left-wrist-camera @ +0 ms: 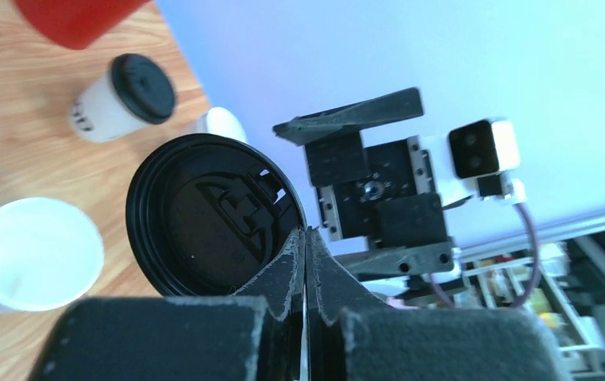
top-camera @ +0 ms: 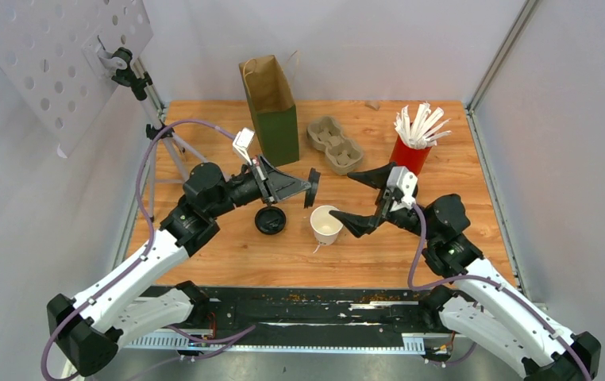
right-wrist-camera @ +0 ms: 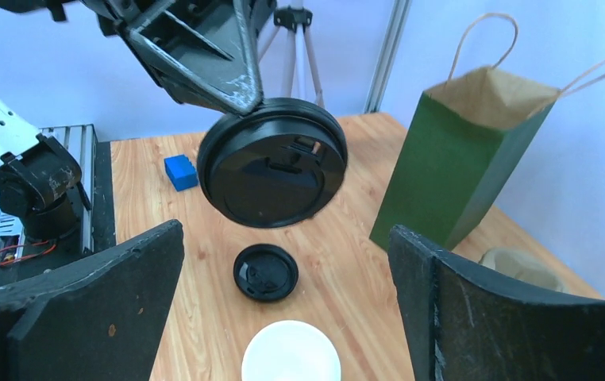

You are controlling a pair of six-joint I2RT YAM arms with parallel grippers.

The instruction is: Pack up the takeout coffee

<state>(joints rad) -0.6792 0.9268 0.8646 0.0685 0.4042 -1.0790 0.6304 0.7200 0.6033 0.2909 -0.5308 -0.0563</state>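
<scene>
The left tool [top-camera: 306, 189] pinched a lid [left-wrist-camera: 212, 214] by its rim; the right tool [top-camera: 356, 200] gaped. The lid would need levelling over the open cup [top-camera: 326, 224] before pressing.

At centre of the surface [top-camera: 228, 258] stands the cup [top-camera: 327, 225]; a loose lid [top-camera: 270, 220] lies just left of it. Behind: bag [top-camera: 271, 111], carrier [top-camera: 335, 144] to its right, stirrer cup [top-camera: 410, 159] farther right. The left gripper [left-wrist-camera: 306, 238] holds a second lid [right-wrist-camera: 271, 163] above, just behind the cup.

Right wrist view: lidless cup [right-wrist-camera: 291, 353] cropped by bottom edge.
</scene>
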